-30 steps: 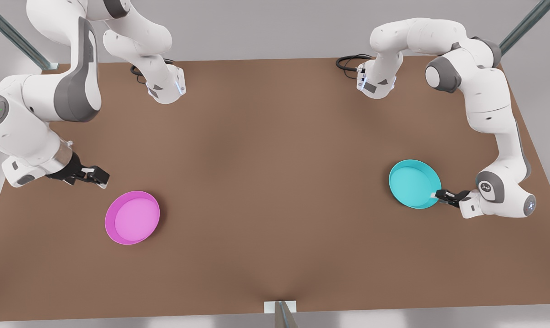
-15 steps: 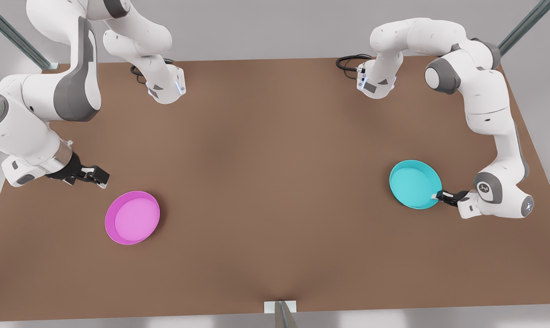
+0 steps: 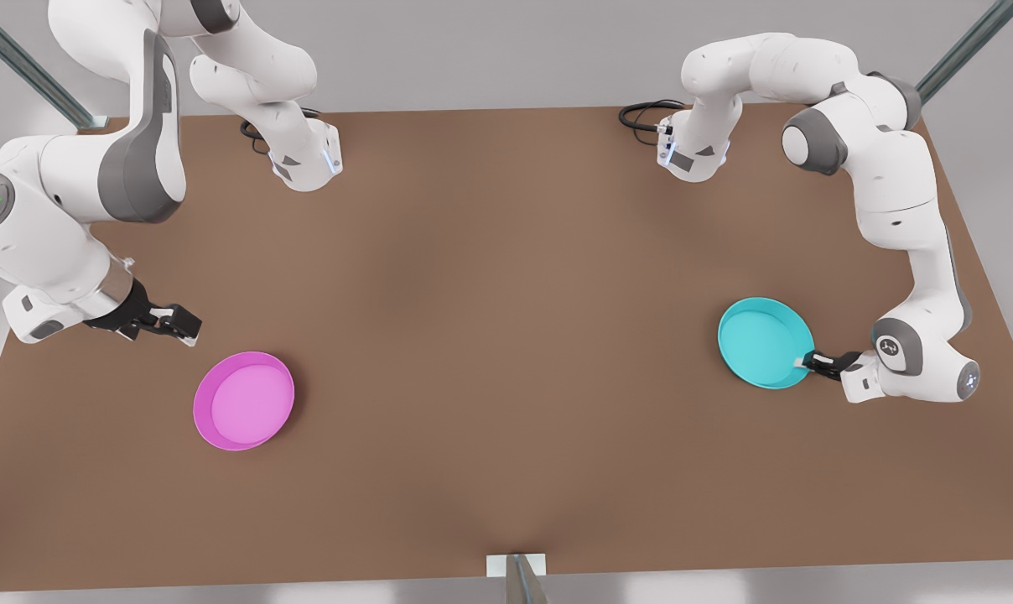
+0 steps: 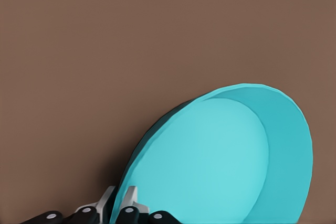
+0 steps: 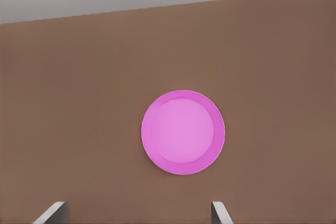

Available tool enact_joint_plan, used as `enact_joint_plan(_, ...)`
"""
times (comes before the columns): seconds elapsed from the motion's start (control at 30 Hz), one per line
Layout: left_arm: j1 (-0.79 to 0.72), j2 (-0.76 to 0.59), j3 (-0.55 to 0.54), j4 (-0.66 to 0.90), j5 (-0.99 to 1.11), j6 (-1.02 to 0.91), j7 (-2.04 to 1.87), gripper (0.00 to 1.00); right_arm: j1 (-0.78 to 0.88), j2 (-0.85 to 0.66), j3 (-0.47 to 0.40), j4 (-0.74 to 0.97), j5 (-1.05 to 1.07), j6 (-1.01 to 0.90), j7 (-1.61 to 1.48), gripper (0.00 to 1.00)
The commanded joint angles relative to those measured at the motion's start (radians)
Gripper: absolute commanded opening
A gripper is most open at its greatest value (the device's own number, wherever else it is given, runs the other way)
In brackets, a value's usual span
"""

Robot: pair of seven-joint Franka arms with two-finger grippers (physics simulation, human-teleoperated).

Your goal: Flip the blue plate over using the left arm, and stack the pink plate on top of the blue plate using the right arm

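While the left gripper (image 3: pixel 808 362) is clamped on the blue plate's (image 3: pixel 762 340) rim, its fingers (image 4: pixel 127 209) straddle the wall, one inside and one outside. The plate sits tilted, gripped edge raised, cavity still facing mostly up, so my read is the flip has started but isn't done.

Key relation: the pinch is at the plate edge farthest from the pink plate (image 3: pixel 244 401), and the dish extends away from the fingers toward the table (image 3: pixel 506 335) centre. Rolling it over likely pivots about the far rim, which in the front view looks to be down on the tabletop.

Blue plate: round, shallow, cyan, plain smooth plastic look, upright rim, flat floor. Thin wall, so the hold is narrow and could slip during rotation.

Pink plate: same shape, magenta with lighter floor, flat and right side up on the brown matte table, well apart from the blue plate.

Right gripper (image 3: pixel 164 323) waits beside the pink plate, not touching it, on the side away from the blue plate. Finger tips (image 5: pixel 52 212) spread wide, nothing between them. It's the nearer arm for the pink plate.
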Motion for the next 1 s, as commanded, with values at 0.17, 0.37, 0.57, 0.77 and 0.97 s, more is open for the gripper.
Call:
enact_joint_plan(0.17, 0.0, 0.0, 0.0, 0.0, 0.0, 0.0, 0.0, 0.26, 0.0, 0.0, 0.0, -0.002, 0.0, 0.001, 0.0, 1.0)
enact_joint_plan(0.37, 0.0, -0.003, 0.0, 0.002, 0.0, -0.002, -0.005, 0.25, 0.0, -0.006, 0.0, -0.002, 0.002, -0.002, 0.0, 1.0)
enact_joint_plan(0.57, 0.0, -0.011, 0.0, 0.006, 0.0, -0.014, -0.029, 0.24, 0.0, -0.006, 0.0, -0.003, 0.002, 0.0, 0.0, 1.0)
enact_joint_plan(0.77, 0.0, -0.034, -0.009, 0.025, -0.033, -0.086, -0.126, 0.24, -0.003, -0.009, 0.0, -0.003, 0.002, -0.002, -0.002, 1.0)
enact_joint_plan(0.97, -0.035, -0.097, -0.009, 0.028, -0.05, -0.167, -0.222, 0.23, 0.002, -0.054, 0.005, 0.014, -0.005, -0.054, -0.002, 1.0)
